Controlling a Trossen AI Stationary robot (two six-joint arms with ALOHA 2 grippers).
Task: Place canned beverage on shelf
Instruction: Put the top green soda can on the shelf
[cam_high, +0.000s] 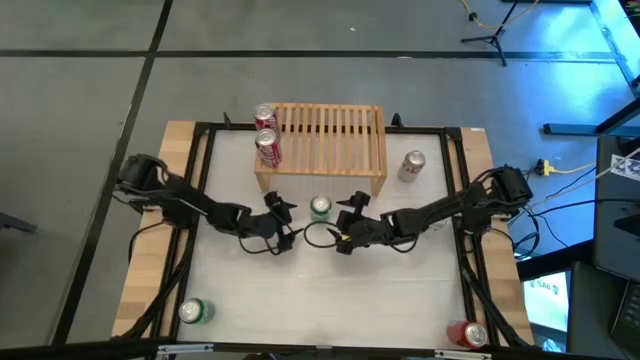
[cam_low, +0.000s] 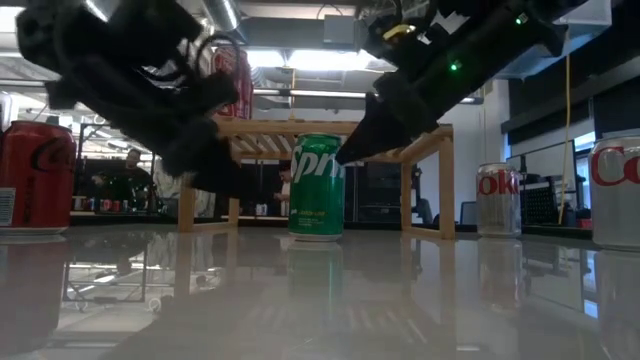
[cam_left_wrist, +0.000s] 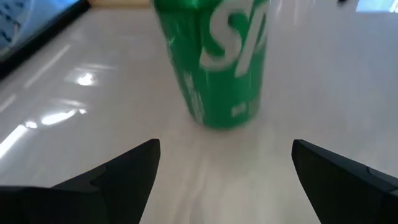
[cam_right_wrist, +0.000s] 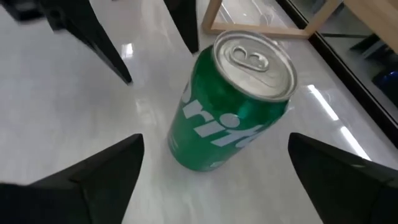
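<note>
With both grippers' fingers apart and the green can (cam_high: 320, 207) upright just near of the shelf (cam_high: 330, 140), close the right gripper squarely round its middle before you lift, left gripper clear.

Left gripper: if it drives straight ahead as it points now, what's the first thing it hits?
Likely the green can, standing upright dead ahead of the open left gripper, with bare table between them. Depth is unclear.

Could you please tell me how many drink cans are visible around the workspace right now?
8: two red cans on the shelf's left end, a green can before it, a silver can at its right, green and red at the near corners, a red can by the left arm, a second silver can by the right arm.
</note>
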